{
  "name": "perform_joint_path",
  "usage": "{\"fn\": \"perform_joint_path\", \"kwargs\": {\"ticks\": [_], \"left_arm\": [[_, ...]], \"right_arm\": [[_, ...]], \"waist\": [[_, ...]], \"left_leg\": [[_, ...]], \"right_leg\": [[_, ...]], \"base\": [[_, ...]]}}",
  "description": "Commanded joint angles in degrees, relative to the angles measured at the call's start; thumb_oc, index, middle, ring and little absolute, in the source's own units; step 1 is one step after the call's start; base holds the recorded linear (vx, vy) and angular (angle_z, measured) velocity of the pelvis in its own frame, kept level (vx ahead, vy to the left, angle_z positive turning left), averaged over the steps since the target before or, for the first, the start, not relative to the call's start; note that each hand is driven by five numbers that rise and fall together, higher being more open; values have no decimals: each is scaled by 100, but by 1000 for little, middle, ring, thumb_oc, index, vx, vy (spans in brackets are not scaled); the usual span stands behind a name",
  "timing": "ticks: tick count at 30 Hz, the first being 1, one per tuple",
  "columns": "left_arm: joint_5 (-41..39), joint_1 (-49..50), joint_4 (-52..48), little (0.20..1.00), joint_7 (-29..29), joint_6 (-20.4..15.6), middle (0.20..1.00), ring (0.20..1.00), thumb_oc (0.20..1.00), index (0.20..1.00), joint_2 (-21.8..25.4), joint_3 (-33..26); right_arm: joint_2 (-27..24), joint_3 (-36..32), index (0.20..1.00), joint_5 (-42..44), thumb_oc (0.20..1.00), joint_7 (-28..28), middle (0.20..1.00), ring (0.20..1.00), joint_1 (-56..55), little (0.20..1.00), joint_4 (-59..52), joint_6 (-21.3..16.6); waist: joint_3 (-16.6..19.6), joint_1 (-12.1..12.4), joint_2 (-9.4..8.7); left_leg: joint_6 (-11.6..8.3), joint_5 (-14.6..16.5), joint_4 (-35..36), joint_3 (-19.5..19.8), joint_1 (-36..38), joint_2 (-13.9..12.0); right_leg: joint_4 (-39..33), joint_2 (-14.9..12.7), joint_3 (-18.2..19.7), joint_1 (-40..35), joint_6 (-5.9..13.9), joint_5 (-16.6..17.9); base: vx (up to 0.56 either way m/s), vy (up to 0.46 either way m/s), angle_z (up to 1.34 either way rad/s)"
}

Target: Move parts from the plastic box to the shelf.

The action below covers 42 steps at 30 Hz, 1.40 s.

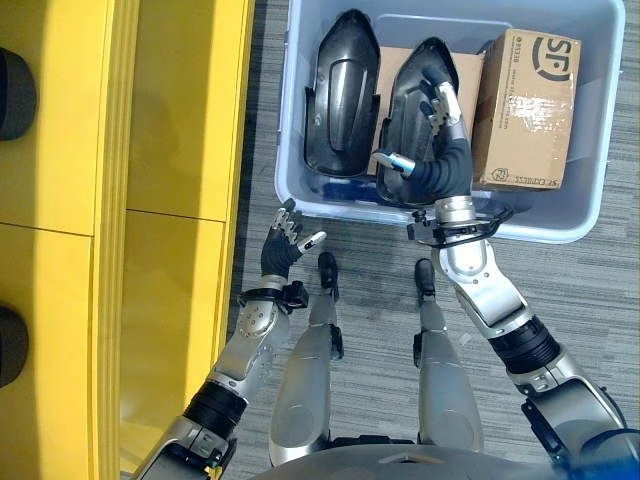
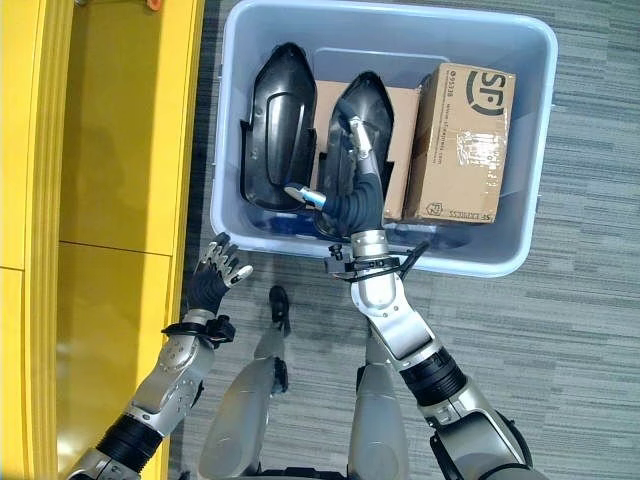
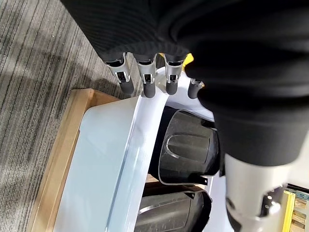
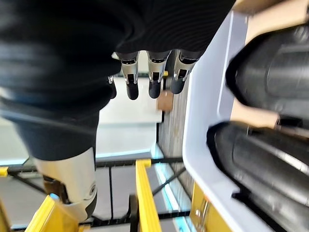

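The grey-blue plastic box (image 1: 590, 215) stands on a brown base ahead of me. Two black curved shell parts stand side by side in its left half: the left part (image 1: 342, 95) and the right part (image 1: 408, 85). My right hand (image 1: 442, 160) reaches over the near rim and hovers above the right part, with its fingers (image 4: 154, 72) straight, its thumb held apart, and nothing in its grasp. My left hand (image 1: 283, 240) hovers above the floor between the box and the yellow shelf (image 1: 170, 150), fingers (image 3: 147, 77) spread open and empty.
A taped cardboard carton (image 1: 525, 110) stands in the box's right half, with a flatter cardboard piece (image 1: 395, 60) behind the right part. Two dark rounded things (image 1: 12, 95) lie at the shelf's far left edge. Grey striped carpet (image 1: 590, 330) lies around the box.
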State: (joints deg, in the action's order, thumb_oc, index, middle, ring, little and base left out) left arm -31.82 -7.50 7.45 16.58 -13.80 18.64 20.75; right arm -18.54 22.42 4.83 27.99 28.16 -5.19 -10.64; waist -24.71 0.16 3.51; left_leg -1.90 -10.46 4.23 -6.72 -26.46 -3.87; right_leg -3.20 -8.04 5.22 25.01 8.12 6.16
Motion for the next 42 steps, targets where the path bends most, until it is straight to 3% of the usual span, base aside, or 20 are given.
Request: {"fn": "perform_joint_path", "kwargs": {"ticks": [1,10,18,42], "left_arm": [[292,152,-478,1000,71,-222,1000,1000,1000,1000,236,-202],[370,146,-483,1000,131,-249,1000,1000,1000,1000,235,-221],[372,127,-445,1000,135,-315,1000,1000,1000,1000,226,-192],[160,48,-357,1000,29,-390,1000,1000,1000,1000,218,-5]], "right_arm": [[56,-305,1000,-615,1000,291,1000,1000,3,1000,-332,-128],[8,-594,1000,-1054,1000,632,1000,1000,-123,1000,-257,-3],[-23,-870,1000,-1429,1000,1110,1000,1000,-100,1000,458,264],[195,-858,1000,-595,1000,1286,1000,1000,717,1000,2799,319]], "waist": [[76,18,-152],[56,-6,-153],[44,6,-108],[-51,159,139]], "left_leg": [[-312,114,-49,335,76,-211],[-316,122,-23,319,90,-221],[-316,133,-36,327,69,-221],[-311,124,-63,378,-24,-158]], "right_leg": [[400,-77,6,113,49,-58],[418,-66,-6,134,63,-73],[439,-69,-15,161,65,-75],[502,-97,-23,274,47,-73]], "base": [[6,-4,-3],[0,0,0],[0,0,0],[0,0,0]]}}
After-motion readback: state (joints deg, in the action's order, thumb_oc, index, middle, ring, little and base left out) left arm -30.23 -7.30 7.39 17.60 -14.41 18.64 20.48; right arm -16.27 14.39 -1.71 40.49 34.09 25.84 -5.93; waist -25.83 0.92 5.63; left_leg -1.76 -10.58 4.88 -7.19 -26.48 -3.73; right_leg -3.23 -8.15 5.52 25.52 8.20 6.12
